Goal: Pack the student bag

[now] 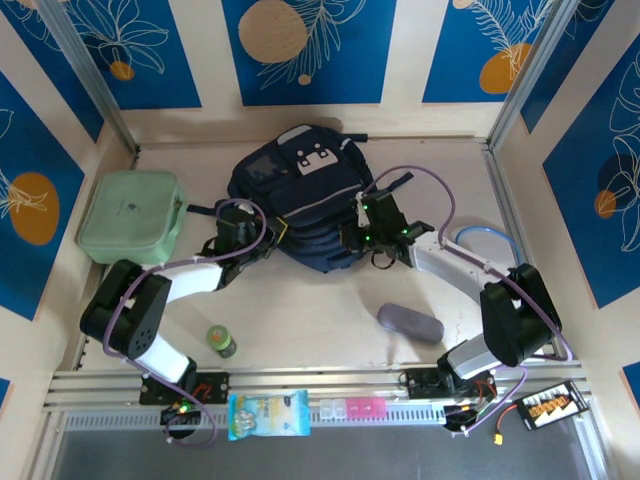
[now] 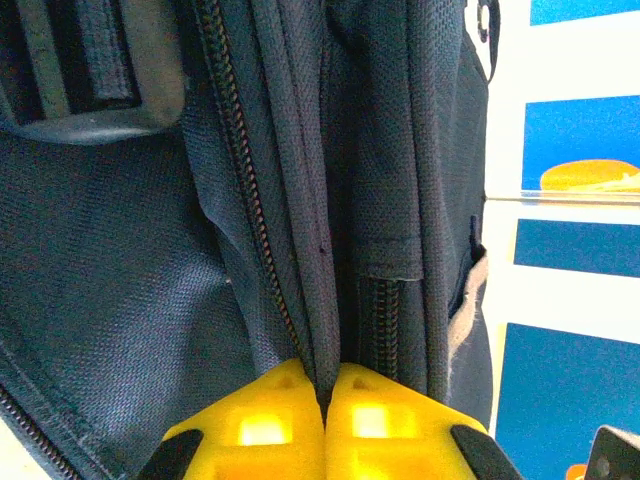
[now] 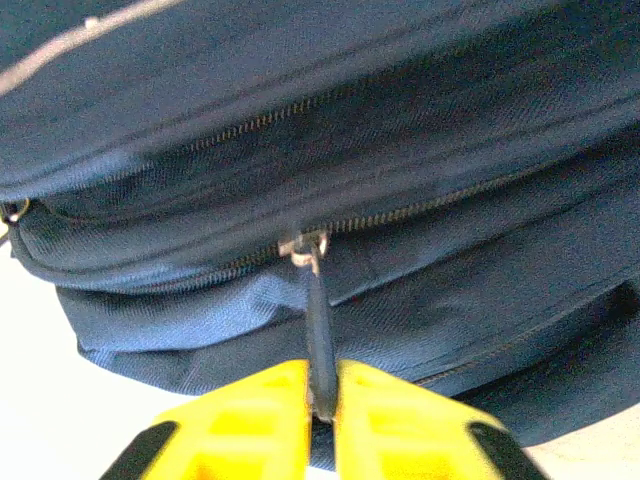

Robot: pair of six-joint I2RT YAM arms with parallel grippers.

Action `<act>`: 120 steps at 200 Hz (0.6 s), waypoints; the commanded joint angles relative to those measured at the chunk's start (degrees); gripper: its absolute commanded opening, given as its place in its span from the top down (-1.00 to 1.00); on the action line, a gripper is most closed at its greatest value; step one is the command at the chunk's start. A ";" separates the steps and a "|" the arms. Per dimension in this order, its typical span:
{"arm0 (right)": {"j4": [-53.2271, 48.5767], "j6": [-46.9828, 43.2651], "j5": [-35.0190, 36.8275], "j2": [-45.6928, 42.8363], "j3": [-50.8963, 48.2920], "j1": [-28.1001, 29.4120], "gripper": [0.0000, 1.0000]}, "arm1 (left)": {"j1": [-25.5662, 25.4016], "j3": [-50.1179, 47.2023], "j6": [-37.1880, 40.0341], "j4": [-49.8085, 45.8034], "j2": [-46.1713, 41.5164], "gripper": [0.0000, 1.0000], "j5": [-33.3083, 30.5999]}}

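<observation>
The student bag (image 1: 300, 205) lies flat at the middle-rear of the tabletop (image 1: 320, 300), between the two arms. We judge the step in hand to be opening a zip so that the bag can be packed.

**Procedure.** We brace with the left gripper (image 2: 325, 395) and draw with the right gripper (image 3: 322, 400). We pull the zip pull (image 3: 318, 320) along the line of the teeth, not away from the bag, so that the slider (image 3: 305, 248) runs rather than jams or lifts the bag. We hold the braced side taut so that fabric does not bunch ahead of the slider.

**Jaw state.** The left jaws are clenched on a raised ridge of navy fabric just beside a zip line, with the yellow pads almost meeting. The right jaws are opening around the lower end of the dark zip pull, which hangs from the slider. Their pads are parted only a little. The pull looks thin and smooth, so we judge slippage the main risk.
</observation>
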 commanded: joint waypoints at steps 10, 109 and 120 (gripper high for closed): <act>-2.22 -0.37 -1.58 0.04 2.40 -0.27 0.43 | 1.04 2.12 2.01 0.85 -1.65 1.00 1.14; -8.54 -6.39 4.83 5.04 8.89 1.58 0.15 | 1.09 2.65 2.45 0.37 -1.88 1.00 1.61; -9.19 -7.02 4.94 5.94 9.63 1.57 0.15 | 1.06 2.65 2.49 0.31 -1.95 1.00 1.67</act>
